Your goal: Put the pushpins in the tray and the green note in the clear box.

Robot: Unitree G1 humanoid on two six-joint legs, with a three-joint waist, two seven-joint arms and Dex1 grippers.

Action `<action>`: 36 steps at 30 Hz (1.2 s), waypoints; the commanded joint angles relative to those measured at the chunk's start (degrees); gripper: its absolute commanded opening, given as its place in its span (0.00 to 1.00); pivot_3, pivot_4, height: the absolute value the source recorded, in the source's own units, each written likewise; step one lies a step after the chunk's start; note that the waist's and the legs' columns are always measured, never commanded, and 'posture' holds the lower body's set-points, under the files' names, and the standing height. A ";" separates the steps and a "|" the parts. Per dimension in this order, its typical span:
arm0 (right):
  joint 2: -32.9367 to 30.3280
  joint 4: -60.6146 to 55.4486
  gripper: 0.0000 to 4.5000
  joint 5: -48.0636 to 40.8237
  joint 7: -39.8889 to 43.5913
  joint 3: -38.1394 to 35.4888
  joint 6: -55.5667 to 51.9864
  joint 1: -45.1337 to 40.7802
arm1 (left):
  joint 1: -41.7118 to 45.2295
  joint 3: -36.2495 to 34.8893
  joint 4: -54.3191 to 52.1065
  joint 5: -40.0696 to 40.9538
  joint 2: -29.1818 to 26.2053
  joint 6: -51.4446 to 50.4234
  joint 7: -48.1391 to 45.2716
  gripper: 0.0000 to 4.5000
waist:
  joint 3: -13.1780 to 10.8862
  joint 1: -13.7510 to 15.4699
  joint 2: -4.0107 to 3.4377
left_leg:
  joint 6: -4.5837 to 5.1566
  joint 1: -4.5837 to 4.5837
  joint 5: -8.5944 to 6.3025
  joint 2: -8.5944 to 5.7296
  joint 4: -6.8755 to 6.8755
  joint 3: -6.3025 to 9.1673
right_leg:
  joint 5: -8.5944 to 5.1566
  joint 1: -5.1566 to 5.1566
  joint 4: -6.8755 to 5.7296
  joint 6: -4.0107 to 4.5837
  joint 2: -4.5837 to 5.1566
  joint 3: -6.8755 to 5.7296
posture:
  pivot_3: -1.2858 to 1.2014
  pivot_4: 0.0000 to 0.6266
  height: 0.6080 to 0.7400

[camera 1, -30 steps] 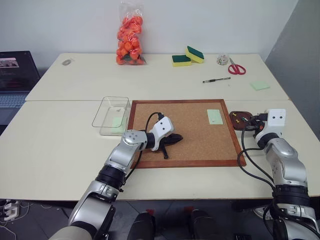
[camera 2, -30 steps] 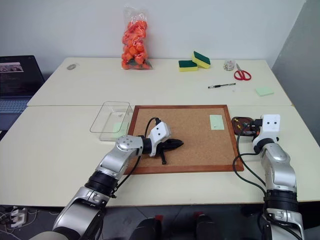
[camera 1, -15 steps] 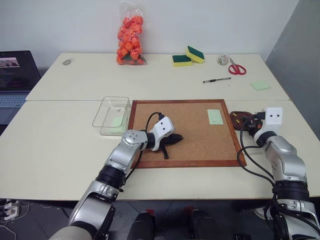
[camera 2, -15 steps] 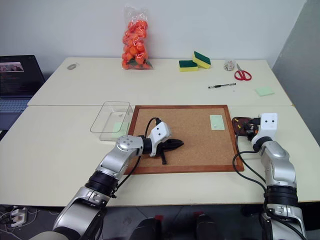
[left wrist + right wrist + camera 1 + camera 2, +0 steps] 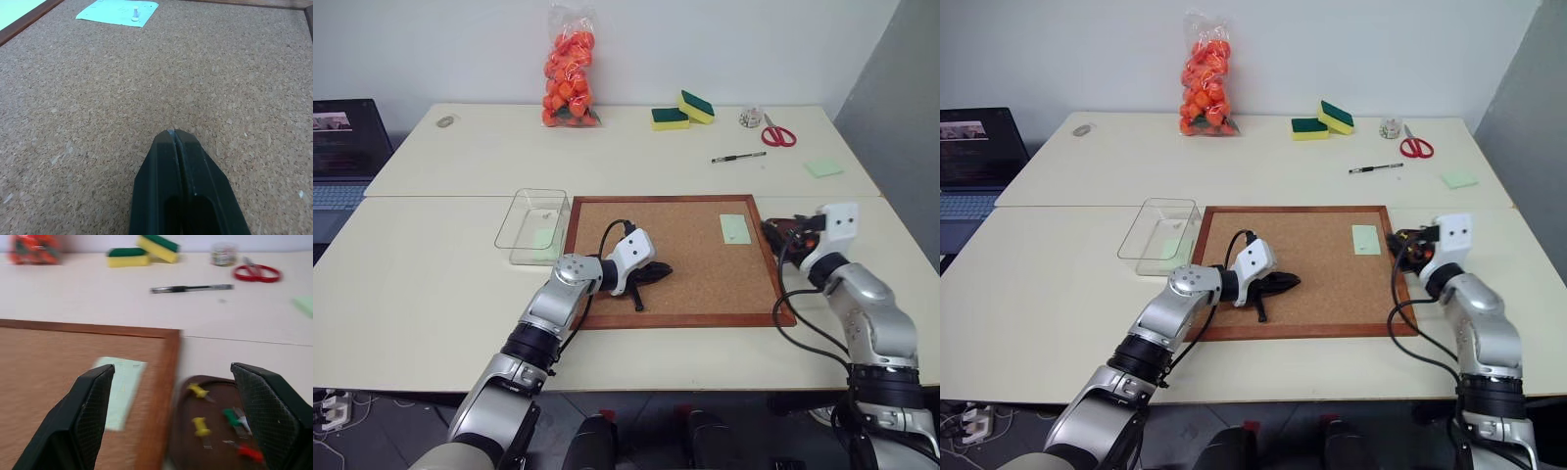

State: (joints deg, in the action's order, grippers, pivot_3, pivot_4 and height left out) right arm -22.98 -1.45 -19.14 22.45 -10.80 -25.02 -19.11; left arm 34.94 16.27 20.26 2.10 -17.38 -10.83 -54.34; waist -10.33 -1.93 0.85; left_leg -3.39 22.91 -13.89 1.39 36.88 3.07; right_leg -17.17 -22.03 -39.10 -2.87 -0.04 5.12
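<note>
At least five pushpins [image 5: 215, 426] lie in the tray [image 5: 180, 431], one green note [image 5: 734, 228] on the cork board [image 5: 705, 284].
Right claw [image 5: 181, 426] hangs wide open and empty over the tray, beside the board's right edge. Left claw [image 5: 175, 139] is fully closed, empty, tips on the cork. A white pin [image 5: 135, 12] sits in the note. Clear box [image 5: 530, 227] stands against the board's left edge on the counter [image 5: 431, 284].

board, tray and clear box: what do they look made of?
Board: cork, by its speckled grainy matte face, in what looks like a reddish wooden frame.
Tray: dark brown and smooth, possibly plastic or lacquered wood; can't tell.
Clear box: see-through, likely plastic, with table visible through its walls.
</note>
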 commanded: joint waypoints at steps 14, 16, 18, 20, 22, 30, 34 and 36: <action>7.58 6.74 0.90 4.06 -0.75 7.13 6.50 -2.87 | -1.15 1.99 0.04 -1.03 -0.15 -0.95 -0.88 0.00 | 0.00 0.01 0.00 | 0.00 -0.01 0.00 0.01 0.00 0.01 | 0.00 -0.01 0.00 0.00 0.00 -0.02 | 0.52 0.24 1.00; 7.74 8.46 0.90 4.51 -0.67 7.16 7.64 -3.72 | -1.12 2.00 0.02 -1.03 -0.19 -0.98 -0.89 0.00 | 0.00 -0.01 0.00 | 0.00 -0.01 0.00 0.01 0.00 0.01 | 0.00 0.00 0.00 0.00 0.00 -0.02 | 0.52 0.24 1.00; 7.95 10.00 0.90 4.84 -0.63 7.07 8.61 -4.57 | -1.14 2.01 0.00 -1.04 -0.20 -0.97 -0.85 0.00 | 0.00 -0.03 0.00 | 0.00 -0.01 0.00 0.01 0.00 0.01 | 0.00 0.00 0.00 0.00 0.00 -0.02 | 0.52 0.24 1.00; 8.26 11.93 0.90 5.14 -0.82 7.01 9.52 -5.52 | -1.17 2.02 0.00 -1.06 -0.21 -0.91 -0.82 0.00 | 0.00 -0.04 0.00 | 0.00 0.00 0.00 0.01 0.00 0.01 | 0.00 0.00 0.00 0.00 0.00 -0.02 | 0.52 0.24 1.00; 8.49 13.40 0.90 5.33 -1.07 6.97 10.23 -6.16 | -1.18 2.04 -0.01 -1.07 -0.24 -0.88 -0.83 0.00 | 0.00 -0.04 0.00 | 0.00 -0.01 0.00 0.01 0.00 0.01 | 0.00 0.00 0.00 0.00 0.00 -0.02 | 0.52 0.24 1.00; 8.65 16.91 0.63 6.83 -2.39 6.63 12.73 -7.17 | -1.17 1.98 -0.04 -1.07 -0.31 -0.87 -0.76 0.00 | 0.00 -0.04 0.00 | 0.00 -0.01 0.00 0.02 0.01 0.01 | 0.00 -0.01 -0.01 0.00 0.00 -0.02 | 0.52 0.24 1.00; 8.54 17.01 0.45 7.08 -2.48 6.60 13.10 -6.95 | -1.27 2.01 -0.06 -1.09 -0.31 -0.85 -0.72 0.00 | 0.00 -0.04 0.00 | 0.00 -0.01 0.00 0.02 0.01 0.01 | 0.00 0.00 -0.01 0.00 0.00 -0.01 | 0.52 0.24 1.00; 8.47 17.14 0.36 7.26 -2.62 6.62 13.28 -6.90 | -1.27 2.03 0.05 -1.09 -0.23 -0.81 -0.70 0.00 | 0.00 -0.04 0.00 | 0.00 -0.01 0.00 0.01 0.01 0.01 | 0.00 0.00 -0.01 0.00 0.00 -0.02 | 0.52 0.24 1.00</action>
State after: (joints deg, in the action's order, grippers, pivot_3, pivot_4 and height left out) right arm -14.34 15.95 -12.39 20.24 -3.21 -12.85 -25.57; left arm 34.91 16.52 20.02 2.09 -17.56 -10.87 -54.40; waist -10.33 -1.98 0.85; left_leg -3.39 22.90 -13.89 1.41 36.89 3.08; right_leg -17.17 -22.04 -39.11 -2.86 -0.05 5.10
